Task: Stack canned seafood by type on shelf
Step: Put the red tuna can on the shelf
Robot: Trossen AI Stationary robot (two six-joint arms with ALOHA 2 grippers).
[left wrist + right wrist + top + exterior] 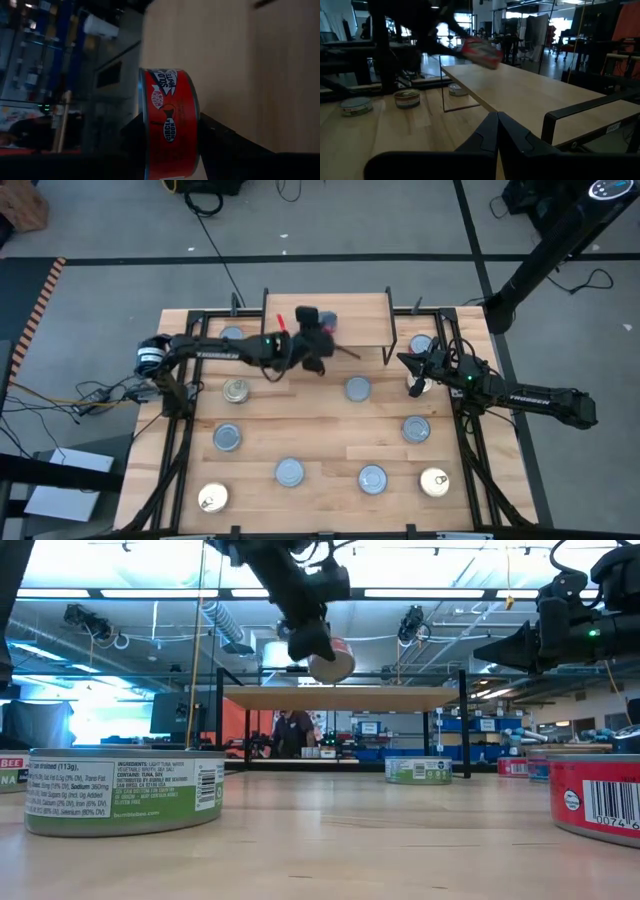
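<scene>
A red-labelled tin (170, 115) hangs tilted over the light-wood shelf (360, 315), held in my left gripper (322, 330); the low view shows the tin (332, 662) a little above the shelf board (400, 697). The shelf stands on thin black wire legs at the table's far middle. Several more tins lie flat on the tabletop, among them one (357, 388) just before the shelf and one (237, 390) to its left. My right gripper (405, 362) waits shut by the shelf's right end, pointing toward it. My left gripper pinches the red-labelled tin between its two fingers, one finger (131, 137) against each flat face, so the labelled side wall (167, 145) faces the wrist camera. The fingers reach in from the table's left, slanting a little downward. The tin is lifted clear of the shelf board and tilted.
Tins stand scattered over the slatted tabletop: (228, 437), (289, 471), (372, 478), (416, 428), (434, 481), (213, 498). Two more (232, 335) (421, 343) flank the shelf. Black frame rails (180, 440) run along both table sides. A green-labelled tin (125, 790) stands near the front edge.
</scene>
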